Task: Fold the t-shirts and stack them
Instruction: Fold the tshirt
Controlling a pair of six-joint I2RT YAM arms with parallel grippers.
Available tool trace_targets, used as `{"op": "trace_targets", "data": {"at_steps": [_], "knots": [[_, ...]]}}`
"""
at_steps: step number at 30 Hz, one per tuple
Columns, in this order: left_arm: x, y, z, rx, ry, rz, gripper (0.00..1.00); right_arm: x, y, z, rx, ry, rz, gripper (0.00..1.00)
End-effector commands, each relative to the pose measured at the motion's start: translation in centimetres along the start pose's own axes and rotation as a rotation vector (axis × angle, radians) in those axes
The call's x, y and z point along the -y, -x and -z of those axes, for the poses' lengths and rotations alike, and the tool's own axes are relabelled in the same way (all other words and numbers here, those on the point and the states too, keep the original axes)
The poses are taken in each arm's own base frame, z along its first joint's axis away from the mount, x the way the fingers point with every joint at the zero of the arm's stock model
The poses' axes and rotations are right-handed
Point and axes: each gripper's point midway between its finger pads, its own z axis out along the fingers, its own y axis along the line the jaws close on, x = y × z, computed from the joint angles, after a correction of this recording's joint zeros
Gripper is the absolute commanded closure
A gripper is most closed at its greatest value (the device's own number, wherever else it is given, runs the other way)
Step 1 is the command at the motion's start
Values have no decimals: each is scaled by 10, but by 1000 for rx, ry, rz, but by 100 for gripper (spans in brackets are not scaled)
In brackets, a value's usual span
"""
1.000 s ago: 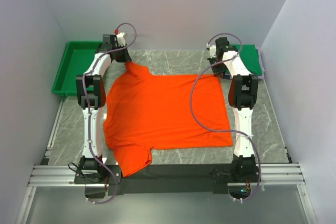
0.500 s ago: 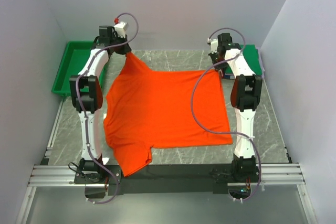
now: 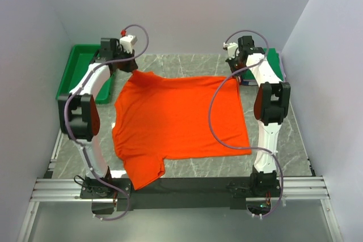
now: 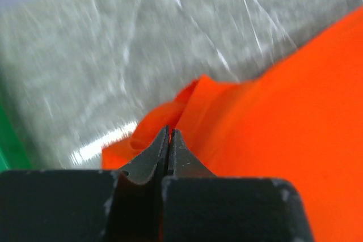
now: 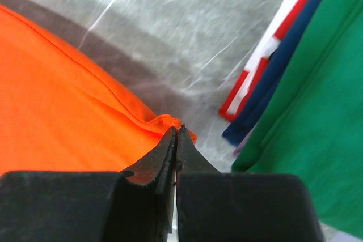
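The orange-red t-shirt [image 3: 176,120] lies spread on the marble table, its far edge lifted at both corners. My left gripper [image 3: 134,67] is shut on the shirt's far left sleeve corner [image 4: 164,120]. My right gripper [image 3: 236,75] is shut on the far right hem corner [image 5: 170,123]. A stack of folded shirts lies at the far right: a green one [image 5: 317,83] on top, with blue [image 5: 278,83], red and white edges [image 5: 255,69] under it. In the top view that stack [image 3: 272,60] is mostly hidden by my right arm.
A green plastic tray [image 3: 79,69] stands at the far left, partly under my left arm. Grey walls close in on the left, far and right sides. An aluminium rail [image 3: 181,188] runs along the near edge.
Both grippers raised the shirt's far edge. My left gripper then rose further with the sleeve corner, pulling the far edge straighter. The right gripper shifted slightly.
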Motion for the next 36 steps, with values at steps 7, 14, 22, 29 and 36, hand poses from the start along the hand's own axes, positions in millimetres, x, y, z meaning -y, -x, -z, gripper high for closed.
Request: {"op": "trace_targets", "data": {"at_steps": [7, 14, 22, 29, 36], "knots": [[42, -23, 84, 17, 12, -22, 100, -5, -10, 43, 62, 36, 90, 100], [74, -94, 103, -122, -49, -2, 100, -12, -45, 40, 3, 62, 158, 100], [97, -172, 100, -313, -75, -44, 100, -21, -85, 24, -119, 114, 217, 100], [107, -181, 114, -420, -245, -56, 62, -31, -95, 51, -163, 178, 295, 54], [110, -139, 106, -336, -335, -37, 43, -40, -68, 60, -147, 245, 199, 55]]}}
